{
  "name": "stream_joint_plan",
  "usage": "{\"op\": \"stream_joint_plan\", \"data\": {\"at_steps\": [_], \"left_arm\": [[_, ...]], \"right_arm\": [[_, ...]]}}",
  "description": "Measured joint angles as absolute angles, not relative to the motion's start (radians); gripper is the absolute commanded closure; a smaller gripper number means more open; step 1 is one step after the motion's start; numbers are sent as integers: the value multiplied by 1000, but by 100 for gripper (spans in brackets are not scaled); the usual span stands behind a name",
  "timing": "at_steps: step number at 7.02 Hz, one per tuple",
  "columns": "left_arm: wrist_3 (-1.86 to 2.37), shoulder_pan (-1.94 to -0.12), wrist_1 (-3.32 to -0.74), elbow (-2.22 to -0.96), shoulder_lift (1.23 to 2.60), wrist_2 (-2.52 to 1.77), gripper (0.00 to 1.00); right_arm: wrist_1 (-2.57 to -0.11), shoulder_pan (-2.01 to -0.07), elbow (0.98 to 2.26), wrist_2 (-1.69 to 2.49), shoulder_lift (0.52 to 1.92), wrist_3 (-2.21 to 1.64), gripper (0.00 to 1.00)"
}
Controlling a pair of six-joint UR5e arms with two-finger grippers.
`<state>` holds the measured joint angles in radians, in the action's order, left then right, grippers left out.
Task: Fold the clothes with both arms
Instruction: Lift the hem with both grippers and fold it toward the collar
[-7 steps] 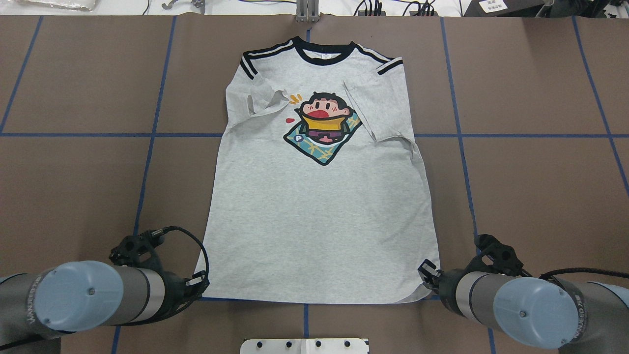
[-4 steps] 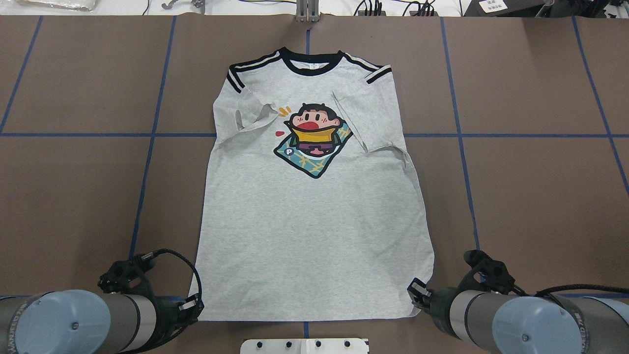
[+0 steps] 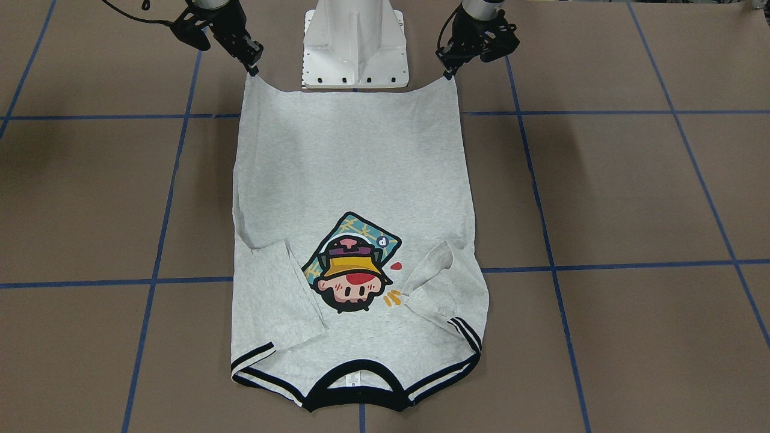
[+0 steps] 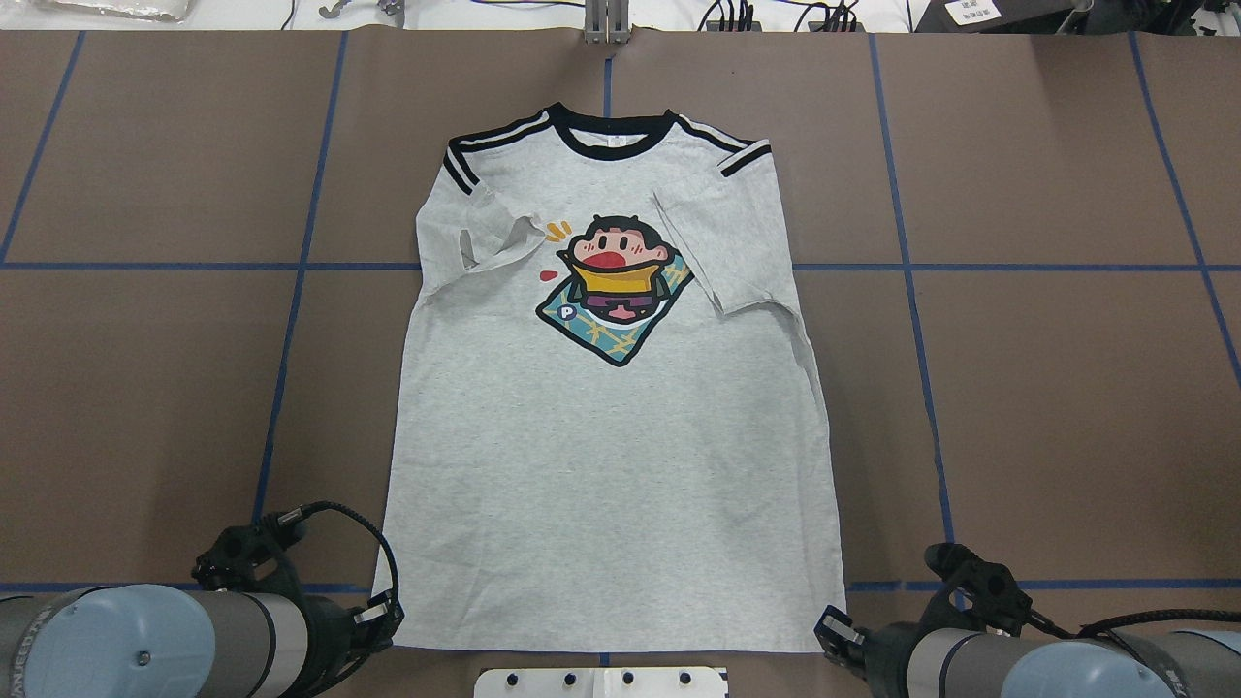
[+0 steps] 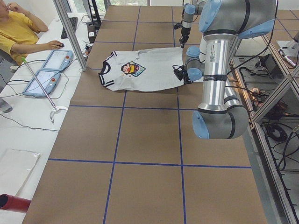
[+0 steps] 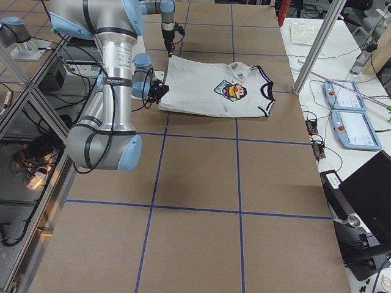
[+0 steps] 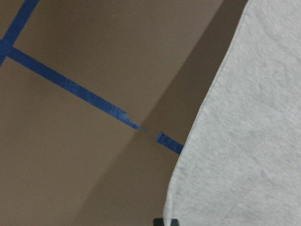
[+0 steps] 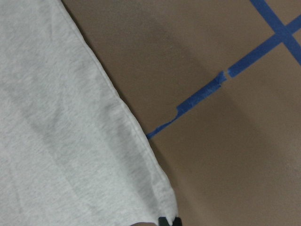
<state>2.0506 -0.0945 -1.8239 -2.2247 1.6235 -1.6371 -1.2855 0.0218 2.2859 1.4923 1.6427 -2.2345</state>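
The grey T-shirt point(image 4: 601, 436) lies flat and face up on the brown table, black collar point(image 4: 613, 131) at the far end. Both sleeves are folded in over the front beside the cartoon print point(image 4: 616, 286). My left gripper point(image 4: 386, 613) is shut on the shirt's near left hem corner, and my right gripper point(image 4: 832, 625) is shut on the near right hem corner. In the front-facing view the left gripper point(image 3: 447, 71) and right gripper point(image 3: 252, 65) hold the hem stretched between them, slightly raised. The wrist views show only the shirt's corner edges point(image 7: 244, 141) point(image 8: 61, 141) and the table.
The white pedestal base point(image 3: 355, 48) stands right behind the hem, between the two grippers. Blue tape lines point(image 4: 291, 267) cross the brown table. An operator point(image 5: 18, 32) sits at a side desk with teach pendants point(image 5: 46, 70), off the table.
Both grippers have pulled back toward the robot's base, dragging the whole shirt along the table toward the robot. The collar has moved nearer; the shirt lies straighter.
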Motion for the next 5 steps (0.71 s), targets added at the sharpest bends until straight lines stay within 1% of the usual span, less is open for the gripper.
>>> {"op": "stream_joint_plan", "data": {"at_steps": [2, 3, 5], "left_arm": [[2044, -103, -1823, -2256, 1622, -1641, 100], [2035, -118, -1824, -2271, 1627, -1643, 100], [1965, -219, -1824, -2284, 1675, -1651, 100]], "right_arm": [[-1285, 48, 2294, 1455, 1645, -2240, 100], [-1285, 30, 2295, 1432, 1643, -2241, 100], [-1286, -81, 2293, 1420, 1619, -2226, 100]]}}
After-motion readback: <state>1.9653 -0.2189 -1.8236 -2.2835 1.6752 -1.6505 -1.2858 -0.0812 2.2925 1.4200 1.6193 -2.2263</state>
